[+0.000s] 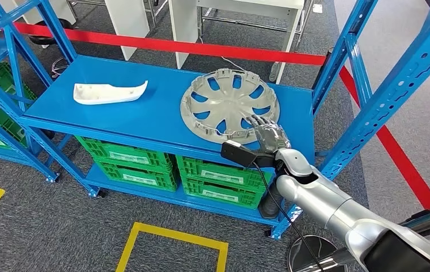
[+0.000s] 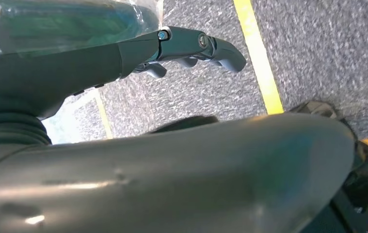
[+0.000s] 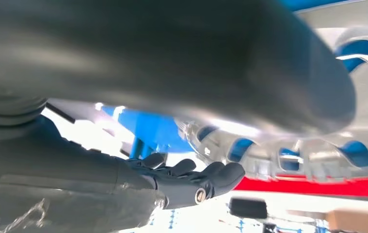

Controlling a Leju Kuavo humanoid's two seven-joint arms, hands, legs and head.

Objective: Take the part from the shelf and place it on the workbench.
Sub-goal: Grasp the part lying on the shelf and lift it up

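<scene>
A grey wheel cover (image 1: pixel 229 105) lies flat on the right half of the blue shelf board (image 1: pixel 150 116). A white curved plastic part (image 1: pixel 109 92) lies on the left half. My right hand (image 1: pixel 269 137) reaches in at the cover's near right rim, its fingers stretched out over the edge with nothing gripped. In the right wrist view the dark fingers (image 3: pixel 191 182) are spread straight, and the cover's spokes (image 3: pixel 317 150) are close by the thumb. My left hand (image 2: pixel 186 46) hangs over grey carpet, fingers loosely extended and holding nothing.
Green crates (image 1: pixel 133 161) fill the level under the board. Blue slanted uprights (image 1: pixel 394 90) frame the shelf's right side, others its left (image 1: pixel 14 62). Red tape (image 1: pixel 201 48) runs behind, a yellow floor square (image 1: pixel 173 238) lies in front. White table legs (image 1: pixel 127 22) stand beyond.
</scene>
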